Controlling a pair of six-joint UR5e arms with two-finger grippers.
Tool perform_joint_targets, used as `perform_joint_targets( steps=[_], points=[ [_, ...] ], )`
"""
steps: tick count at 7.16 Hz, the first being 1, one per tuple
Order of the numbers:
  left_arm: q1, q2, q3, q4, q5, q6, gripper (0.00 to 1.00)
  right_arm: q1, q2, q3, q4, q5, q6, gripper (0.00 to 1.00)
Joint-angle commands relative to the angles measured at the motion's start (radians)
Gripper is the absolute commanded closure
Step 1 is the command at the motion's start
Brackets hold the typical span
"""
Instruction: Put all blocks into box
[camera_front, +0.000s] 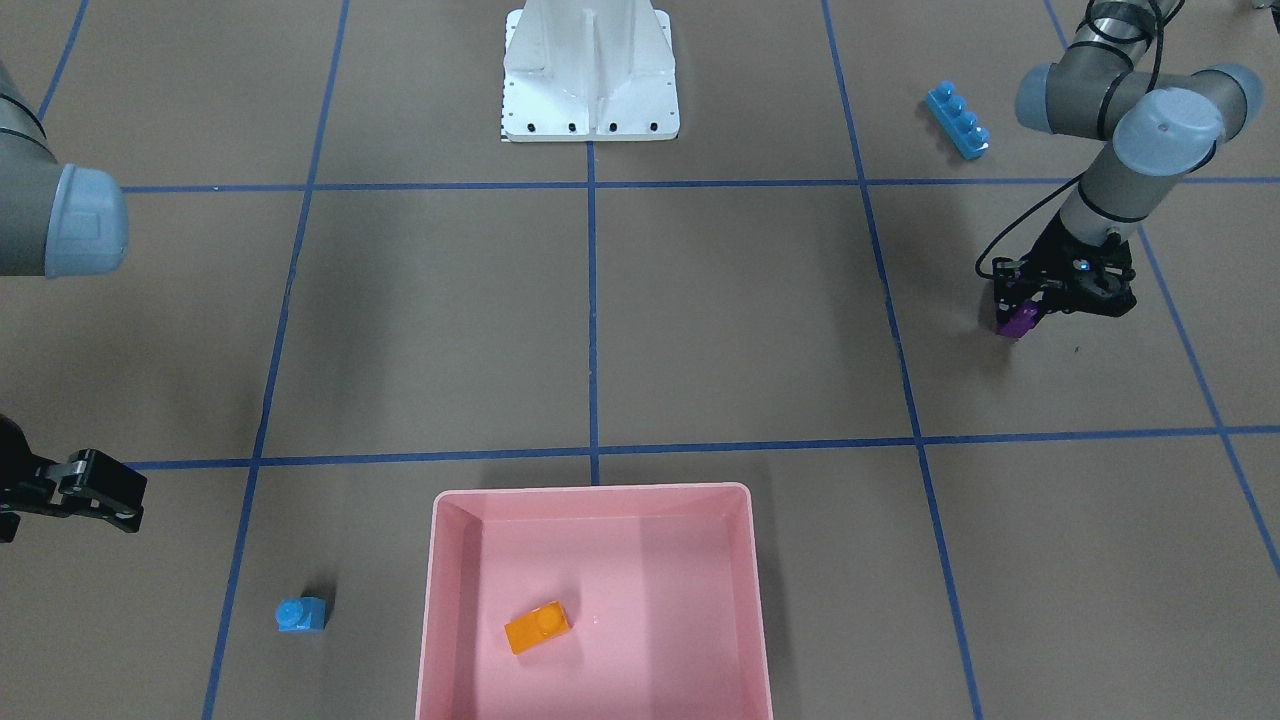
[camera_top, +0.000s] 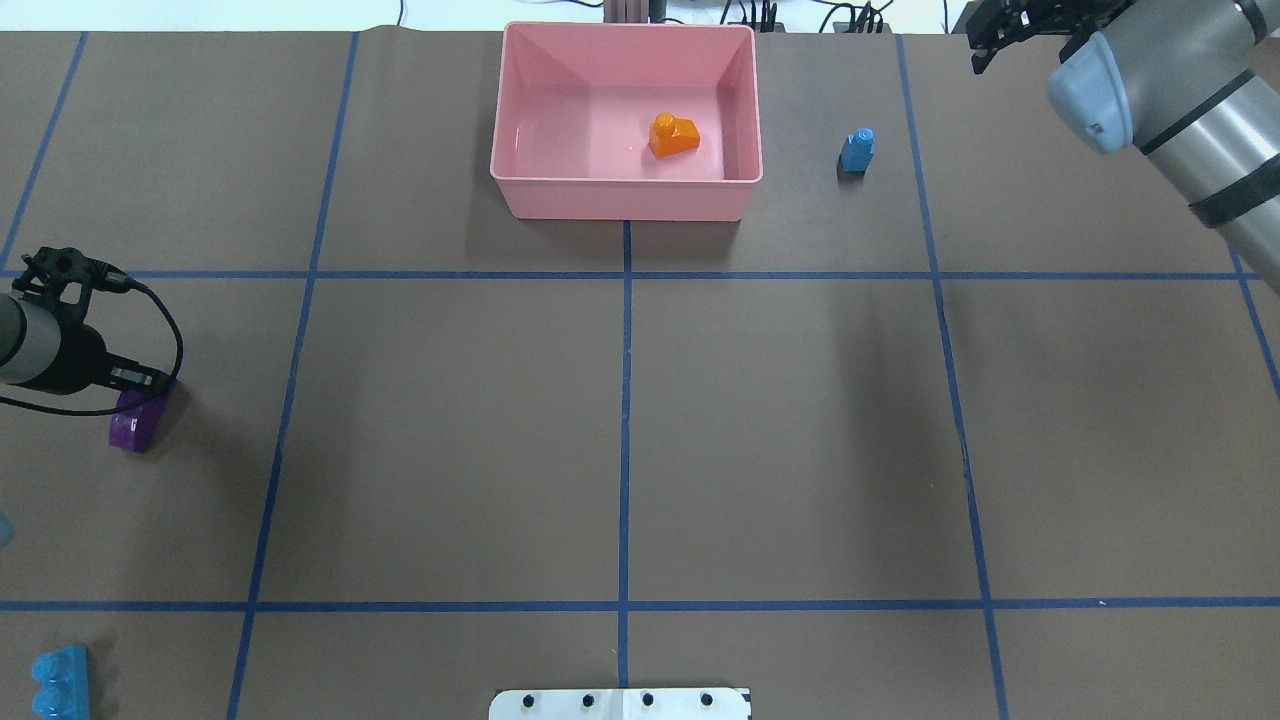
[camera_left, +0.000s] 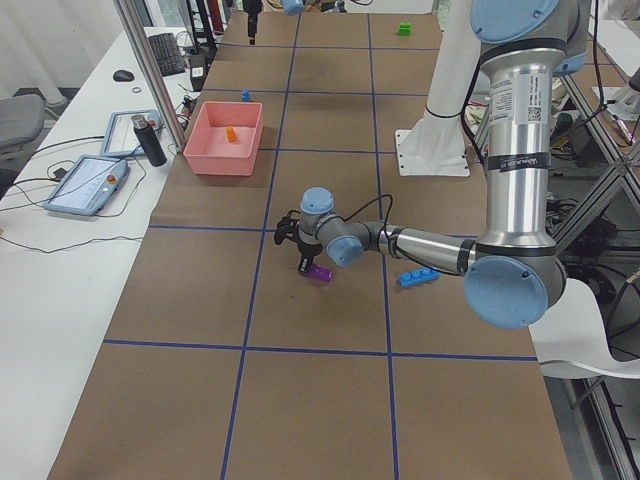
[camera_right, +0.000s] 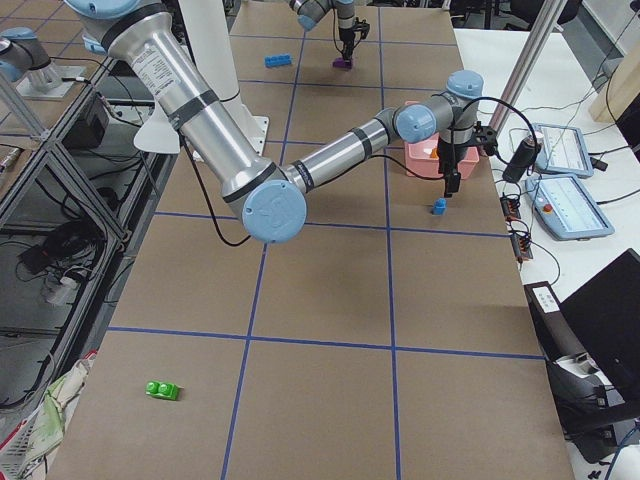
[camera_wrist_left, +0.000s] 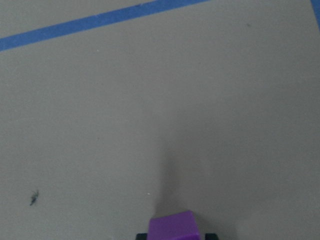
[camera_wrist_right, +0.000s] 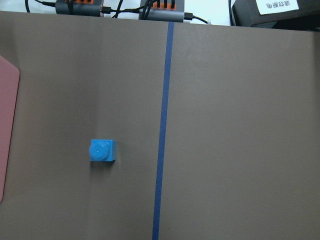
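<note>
One orange block (camera_front: 538, 627) lies in the box (camera_front: 590, 495); the left hand (camera_front: 1028, 312) clamps the purple block (camera_top: 135, 425); the right hand (camera_front: 128, 497) gapes empty; three others wait.

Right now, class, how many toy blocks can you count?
5: orange block in pink box, small blue block beside it, purple block in left gripper, long blue block nearby, green block at table's right end.

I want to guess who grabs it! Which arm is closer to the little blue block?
Right. The right gripper hangs near the little blue block, which sits beside the pink box. The left gripper is far across the table, at the purple block.
</note>
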Motion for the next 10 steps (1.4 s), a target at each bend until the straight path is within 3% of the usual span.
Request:
perform_joint_targets(
  steps=[1, 2, 4, 5, 6, 8, 10],
  points=[
    [-0.02, -0.091, -0.007, 0.027, 0.0, -0.013, 1.0, -0.038, 0.001, -0.017, 0.003, -0.011, 0.007, 0.0],
    [-0.063, -0.213, -0.007, 0.141, 0.0, -0.036, 1.0, -0.061, 0.004, -0.035, 0.006, -0.026, 0.01, 0.0],
    [-0.084, -0.531, 0.032, 0.478, 0.002, -0.049, 1.0, -0.067, 0.007, -0.122, 0.125, -0.038, 0.018, 0.0],
    [-0.086, -0.696, 0.115, 0.547, 0.0, -0.094, 1.0, -0.067, 0.014, -0.152, 0.15, -0.04, 0.018, 0.0],
    [-0.086, -0.88, 0.279, 0.55, 0.0, -0.153, 1.0, -0.069, 0.018, -0.16, 0.152, -0.04, 0.02, 0.0],
    [-0.089, -1.154, 0.625, 0.531, 0.002, -0.178, 1.0, -0.073, 0.029, -0.166, 0.152, -0.041, 0.03, 0.0],
    [-0.089, -1.236, 0.819, 0.41, 0.009, -0.207, 1.0, -0.076, 0.075, -0.222, 0.153, -0.044, 0.038, 0.0]
  ],
)
